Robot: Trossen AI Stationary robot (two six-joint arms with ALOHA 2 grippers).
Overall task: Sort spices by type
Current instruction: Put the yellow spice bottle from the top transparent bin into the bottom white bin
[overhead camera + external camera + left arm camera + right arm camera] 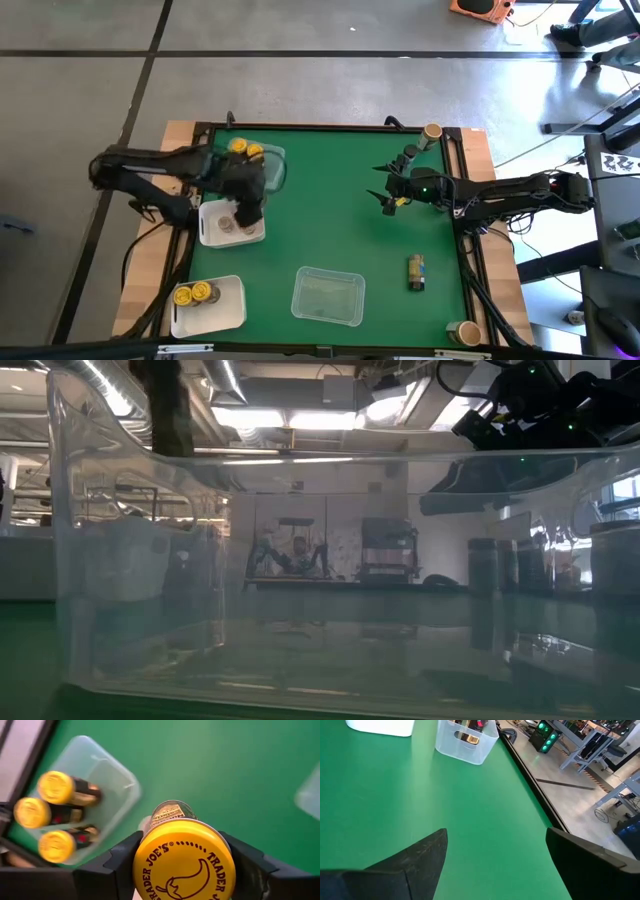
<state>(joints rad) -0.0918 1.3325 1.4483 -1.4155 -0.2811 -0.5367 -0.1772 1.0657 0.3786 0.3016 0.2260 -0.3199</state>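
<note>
My left gripper (182, 870) is clamped on a yellow-lidded spice jar (183, 861); in the left wrist view both dark fingers (117, 865) press against the sides of its lid, which carries a chilli-pepper logo. From above, this gripper (248, 205) hangs over the white tray (206, 231) near the table's left edge, and two grey-lidded jars (237, 227) sit in that tray right under it. Just beyond the gripper, toward the table's far-left corner, a clear tray (95, 765) holds three more yellow-lidded jars (56, 787), standing close together. On the other side of the gripper, toward the near-left corner, a second white tray (222, 311) holds two yellow-lidded jars (192, 293).

My right gripper (384, 192) hovers above the bare green mat (330, 200) on the right half of the table, fingers (415, 865) spread apart with nothing between them. A dark-lidded jar (409, 152) stands near it, toward the far-right corner, and a tan-lidded jar (432, 132) stands at that corner's edge. Another jar (417, 272) lies on its side on the mat, nearer the front edge than this gripper. An empty-looking clear tray (328, 296) sits near the front edge, between the two arms; in the low view its wall (300, 560) fills most of the picture. A further tan-lidded jar (464, 332) stands at the near-right corner.
</note>
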